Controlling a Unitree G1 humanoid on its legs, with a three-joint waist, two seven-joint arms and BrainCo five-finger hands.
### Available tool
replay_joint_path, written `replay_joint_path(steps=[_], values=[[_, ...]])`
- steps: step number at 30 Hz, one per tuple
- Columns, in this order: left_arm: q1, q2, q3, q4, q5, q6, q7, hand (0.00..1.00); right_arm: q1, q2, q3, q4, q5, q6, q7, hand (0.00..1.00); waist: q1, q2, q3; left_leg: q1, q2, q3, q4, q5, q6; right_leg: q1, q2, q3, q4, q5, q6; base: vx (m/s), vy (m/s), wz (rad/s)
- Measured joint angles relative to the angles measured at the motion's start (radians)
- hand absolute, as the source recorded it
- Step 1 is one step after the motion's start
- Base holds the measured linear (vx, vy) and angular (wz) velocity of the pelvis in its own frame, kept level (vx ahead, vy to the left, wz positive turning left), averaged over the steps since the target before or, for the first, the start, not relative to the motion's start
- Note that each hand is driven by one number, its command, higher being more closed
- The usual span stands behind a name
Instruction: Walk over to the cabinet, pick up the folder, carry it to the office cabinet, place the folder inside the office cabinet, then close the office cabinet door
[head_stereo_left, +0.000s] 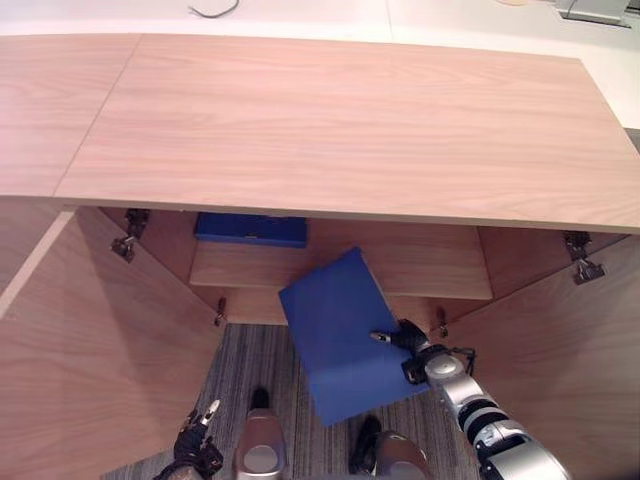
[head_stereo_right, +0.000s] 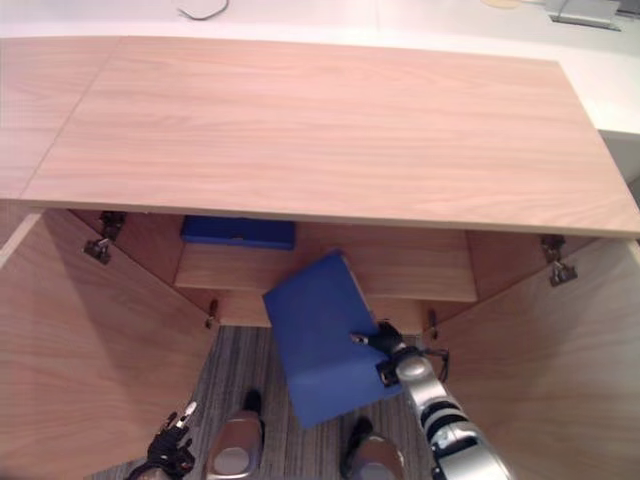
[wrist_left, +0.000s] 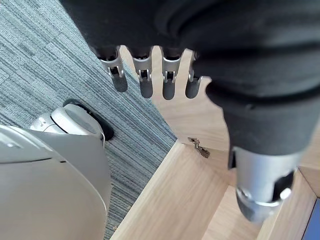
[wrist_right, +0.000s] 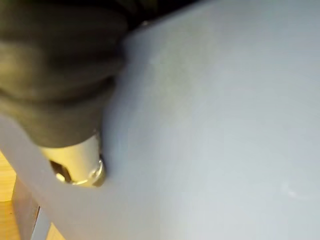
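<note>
A blue folder (head_stereo_left: 340, 340) hangs tilted in front of the open office cabinet (head_stereo_left: 350, 120), its far corner over the edge of the inner shelf (head_stereo_left: 430, 265). My right hand (head_stereo_left: 410, 340) is shut on the folder's right edge, thumb on top and the fingers hidden beneath. In the right wrist view the folder's cover (wrist_right: 225, 125) lies right against the thumb (wrist_right: 75, 165). My left hand (head_stereo_left: 200, 445) hangs low by the left door, open with straight fingers (wrist_left: 145, 75) and holding nothing.
A second blue folder (head_stereo_left: 250, 228) lies flat at the back left of the shelf. Both cabinet doors stand swung out: the left door (head_stereo_left: 100, 350) and the right door (head_stereo_left: 560, 340). Grey carpet (head_stereo_left: 250, 350) lies between them.
</note>
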Motion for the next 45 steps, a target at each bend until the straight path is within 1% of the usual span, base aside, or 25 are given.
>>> replay_joint_path(steps=[2,5,6,7,10,11,12,14,15,17,19,21,26,29,31,33,34,35,36,38,39,41,42,44,45], values=[[0.0,0.0,0.0,0.0,0.0,0.0,0.005,0.0,0.0,0.003,-0.017,-0.02,0.048,0.0,-0.006,1.0,-0.007,0.001,0.017,-0.002,-0.008,-0.001,0.003,0.001,0.002,-0.002,-0.009,0.0,0.009,-0.001,0.002,-0.1,0.05,0.05],[-0.017,0.002,0.0,-0.002,-0.002,-0.003,0.023,0.0,-0.002,0.023,-0.131,-0.128,0.239,-0.015,-0.036,1.0,-0.015,0.009,0.077,-0.026,-0.027,-0.004,0.05,-0.008,0.01,-0.028,-0.037,0.006,0.067,-0.016,0.005,-0.12,0.057,0.05],[-0.028,0.001,0.0,-0.003,-0.005,-0.006,0.034,0.0,-0.005,0.041,-0.192,-0.198,0.342,-0.031,-0.056,1.0,-0.017,0.016,0.102,-0.058,-0.036,-0.005,0.093,-0.02,0.016,-0.06,-0.053,0.015,0.113,-0.029,0.006,-0.15,0.051,0.01],[-0.034,-0.001,0.001,-0.003,-0.009,-0.01,0.043,0.0,-0.007,0.059,-0.239,-0.27,0.428,-0.058,-0.069,1.0,-0.017,0.023,0.119,-0.094,-0.04,-0.005,0.146,-0.039,0.018,-0.096,-0.065,0.026,0.164,-0.045,0.007,-0.13,0.037,-0.02],[-0.038,-0.012,0.013,-0.005,-0.017,-0.014,0.067,0.0,-0.002,0.092,-0.298,-0.423,0.585,-0.105,-0.081,1.0,-0.022,0.026,0.132,-0.166,-0.059,-0.006,0.26,-0.086,0.025,-0.171,-0.107,0.044,0.29,-0.098,0.014,-0.1,0.01,0.03],[-0.037,-0.022,0.017,-0.013,-0.019,-0.015,0.075,0.0,-0.001,0.107,-0.317,-0.497,0.66,-0.136,-0.084,1.0,-0.021,0.029,0.138,-0.199,-0.064,-0.004,0.315,-0.111,0.026,-0.207,-0.121,0.059,0.346,-0.122,0.016,-0.09,0.007,-0.01],[-0.039,-0.031,0.023,-0.026,-0.02,-0.017,0.082,0.0,-0.001,0.118,-0.325,-0.56,0.719,-0.154,-0.101,1.0,-0.022,0.03,0.142,-0.236,-0.067,-0.004,0.36,-0.129,0.027,-0.246,-0.133,0.068,0.39,-0.139,0.015,-0.1,0.015,-0.02],[-0.045,-0.043,0.027,-0.045,-0.019,-0.018,0.086,0.0,-0.001,0.129,-0.337,-0.576,0.781,-0.165,-0.119,1.0,-0.019,0.031,0.143,-0.294,-0.069,-0.003,0.408,-0.143,0.031,-0.304,-0.145,0.082,0.439,-0.154,0.015,-0.08,0.019,0.0],[-0.046,-0.054,0.031,-0.054,-0.018,-0.019,0.088,0.0,-0.002,0.152,-0.354,-0.603,0.839,-0.185,-0.126,1.0,-0.016,0.035,0.153,-0.327,-0.07,0.0,0.434,-0.151,0.03,-0.34,-0.15,0.089,0.466,-0.162,0.017,-0.07,0.024,-0.03],[-0.047,-0.069,0.037,-0.062,-0.018,-0.018,0.091,0.0,-0.007,0.175,-0.363,-0.665,0.913,-0.217,-0.152,1.0,-0.015,0.041,0.161,-0.373,-0.07,0.005,0.463,-0.159,0.028,-0.392,-0.154,0.106,0.496,-0.165,0.014,-0.06,0.05,-0.07],[-0.049,-0.074,0.039,-0.063,-0.02,-0.018,0.096,0.0,-0.048,0.17,-0.365,-0.674,0.95,-0.24,-0.173,1.0,-0.015,0.043,0.167,-0.42,-0.073,0.012,0.492,-0.159,0.035,-0.448,-0.163,0.122,0.529,-0.168,0.018,-0.04,0.052,-0.07],[-0.064,-0.078,0.041,-0.072,-0.034,-0.018,0.109,0.0,-0.148,0.164,-0.387,-0.674,0.997,-0.253,-0.206,1.0,-0.016,0.049,0.175,-0.488,-0.074,0.017,0.535,-0.164,0.038,-0.527,-0.171,0.143,0.575,-0.172,0.02,-0.05,0.054,-0.06],[-0.078,-0.084,0.044,-0.1,-0.062,-0.016,0.131,0.0,-0.284,0.136,-0.372,-0.667,1.063,-0.253,-0.243,1.0,-0.01,0.056,0.185,-0.57,-0.091,0.018,0.577,-0.164,0.038,-0.618,-0.193,0.164,0.628,-0.18,0.027,-0.05,0.058,0.05],[-0.08,-0.083,0.044,-0.121,-0.067,-0.011,0.15,0.0,-0.424,0.09,-0.34,-0.573,1.095,-0.253,-0.262,1.0,-0.008,0.058,0.186,-0.616,-0.101,0.017,0.595,-0.165,0.035,-0.664,-0.208,0.168,0.65,-0.181,0.03,-0.03,0.051,0.1],[-0.083,-0.081,0.044,-0.132,-0.087,-0.005,0.16,0.0,-0.538,0.064,-0.342,-0.499,1.131,-0.253,-0.292,1.0,-0.005,0.059,0.186,-0.645,-0.11,0.017,0.603,-0.161,0.035,-0.693,-0.219,0.172,0.665,-0.181,0.029,-0.01,0.038,0.13],[-0.088,-0.083,0.044,-0.139,-0.089,0.002,0.182,0.0,-0.703,0.025,-0.354,-0.397,1.211,-0.258,-0.347,1.0,0.002,0.062,0.187,-0.676,-0.126,0.015,0.607,-0.148,0.041,-0.726,-0.235,0.176,0.68,-0.18,0.027,0.0,0.024,0.17],[-0.089,-0.085,0.044,-0.14,-0.092,0.003,0.187,0.0,-0.741,0.013,-0.361,-0.372,1.235,-0.262,-0.36,1.0,0.005,0.064,0.188,-0.683,-0.13,0.015,0.607,-0.145,0.041,-0.733,-0.24,0.177,0.684,-0.18,0.028,0.01,0.023,0.23],[-0.095,-0.092,0.044,-0.14,-0.097,0.005,0.193,0.0,-0.804,-0.012,-0.379,-0.333,1.262,-0.272,-0.382,1.0,0.012,0.073,0.193,-0.692,-0.138,0.011,0.61,-0.143,0.042,-0.739,-0.247,0.174,0.688,-0.181,0.03,0.02,0.023,0.23],[-0.096,-0.097,0.044,-0.14,-0.097,0.006,0.198,0.0,-0.84,-0.031,-0.396,-0.304,1.277,-0.281,-0.399,1.0,0.016,0.077,0.193,-0.7,-0.147,0.01,0.61,-0.141,0.042,-0.746,-0.257,0.175,0.695,-0.185,0.035,0.03,0.026,0.3],[-0.096,-0.108,0.044,-0.139,-0.097,0.011,0.21,0.0,-0.92,-0.086,-0.402,-0.213,1.317,-0.29,-0.433,1.0,0.019,0.081,0.193,-0.726,-0.171,0.005,0.61,-0.135,0.045,-0.77,-0.281,0.175,0.71,-0.19,0.042,0.05,0.025,0.32],[-0.098,-0.115,0.043,-0.138,-0.097,0.012,0.211,0.0,-0.953,-0.113,-0.398,-0.164,1.328,-0.292,-0.445,1.0,0.018,0.092,0.198,-0.737,-0.178,0.002,0.612,-0.132,0.048,-0.775,-0.288,0.173,0.713,-0.191,0.044,0.04,0.024,0.23],[-0.099,-0.123,0.043,-0.135,-0.096,0.012,0.215,0.0,-0.993,-0.139,-0.389,-0.095,1.38,-0.293,-0.466,1.0,0.018,0.099,0.199,-0.755,-0.192,0.0,0.612,-0.127,0.051,-0.794,-0.302,0.174,0.721,-0.194,0.048,0.06,0.023,0.22],[-0.101,-0.13,0.043,-0.131,-0.096,0.012,0.217,0.0,-1.018,-0.151,-0.383,-0.043,1.41,-0.296,-0.482,1.0,0.021,0.11,0.2,-0.766,-0.2,-0.001,0.613,-0.125,0.052,-0.805,-0.31,0.175,0.728,-0.197,0.051,0.08,0.011,0.23],[-0.101,-0.132,0.043,-0.128,-0.096,0.013,0.219,0.0,-1.025,-0.16,-0.361,-0.016,1.443,-0.309,-0.494,1.0,0.022,0.117,0.201,-0.769,-0.206,-0.002,0.612,-0.124,0.051,-0.808,-0.317,0.175,0.735,-0.202,0.051,0.07,-0.007,0.15],[-0.101,-0.132,0.043,-0.123,-0.095,0.015,0.225,0.0,-1.025,-0.162,-0.344,0.015,1.474,-0.326,-0.508,1.0,0.027,0.123,0.2,-0.769,-0.209,-0.003,0.609,-0.123,0.051,-0.809,-0.32,0.175,0.738,-0.207,0.051,0.07,-0.017,0.08]])
